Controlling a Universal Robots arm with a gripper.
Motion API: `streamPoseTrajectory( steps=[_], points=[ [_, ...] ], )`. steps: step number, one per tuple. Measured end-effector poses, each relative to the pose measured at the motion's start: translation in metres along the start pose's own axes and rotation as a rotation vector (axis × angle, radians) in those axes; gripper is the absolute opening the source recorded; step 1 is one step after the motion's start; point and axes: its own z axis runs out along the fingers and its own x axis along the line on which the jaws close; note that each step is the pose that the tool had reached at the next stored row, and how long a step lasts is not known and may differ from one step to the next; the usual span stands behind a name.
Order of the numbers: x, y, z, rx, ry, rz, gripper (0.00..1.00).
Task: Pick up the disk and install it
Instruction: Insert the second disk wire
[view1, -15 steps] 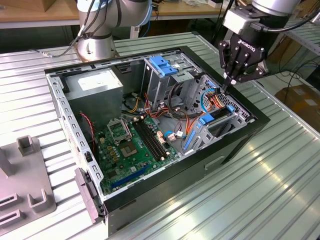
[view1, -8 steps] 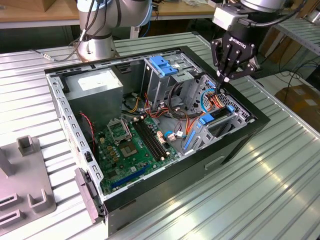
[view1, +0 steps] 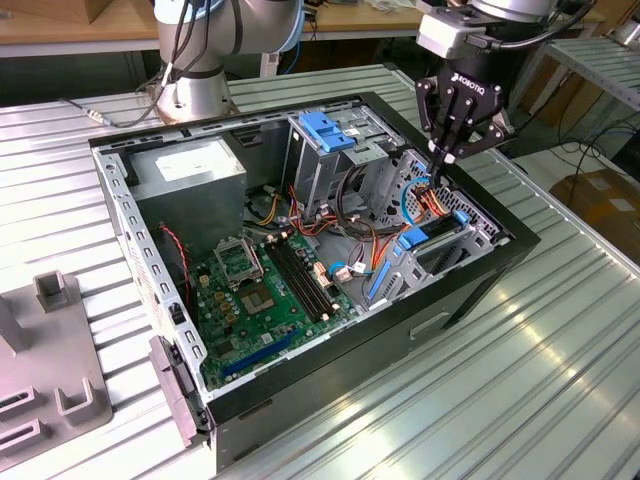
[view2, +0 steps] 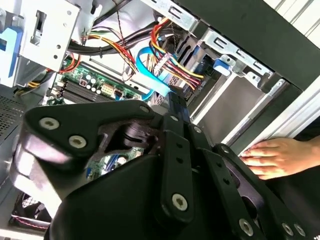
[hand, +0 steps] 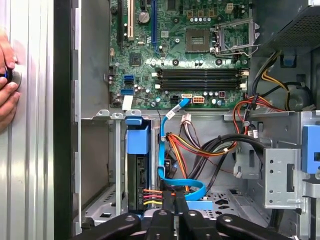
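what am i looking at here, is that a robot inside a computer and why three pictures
It is a robot arm working over an open computer case that lies on a ribbed metal table. The exterior view comes from a camera standing off the arm. Both wrist views come from cameras riding on the arm, looking past its black gripper into the case. The gripper is closed, its tips among the cables near the drive bay, and I cannot see anything held in it. What looks like the disk sits on edge in that bay, under a blue tab. A person's hand rests beside the case.
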Motion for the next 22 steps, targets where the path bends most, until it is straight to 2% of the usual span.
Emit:
streamPoseTrajectory(
  steps=[1,2,3,5,7,9,13,14,16,19,21,22],
  points=[
    [-0.0010,0.0000,0.0007,0.0001,0.0010,-0.001,0.24],
    [-0.0017,0.0000,0.0012,0.0001,0.0024,-0.002,0.24],
    [-0.0025,0.0000,0.0016,0.0002,0.0048,-0.002,0.30],
    [-0.0040,-0.0001,0.0031,0.0001,0.0117,-0.004,0.30],
    [-0.0055,-0.0002,0.0052,0.0000,0.0227,-0.004,0.30],
    [-0.0064,-0.0005,0.0072,-0.0004,0.0359,-0.005,0.30],
    [-0.0077,-0.0026,0.0129,-0.0013,0.0766,-0.005,0.30],
    [-0.0079,-0.0032,0.0146,-0.0014,0.0814,-0.005,0.29],
    [-0.0082,-0.0038,0.0180,-0.0016,0.0868,-0.005,0.16],
    [-0.0084,-0.0039,0.0204,-0.0016,0.0883,-0.005,0.16],
    [-0.0048,-0.0039,0.0216,-0.0015,0.0858,-0.005,0.16],
    [-0.0007,-0.0036,0.0225,-0.0013,0.0805,-0.005,0.16]
  ],
)
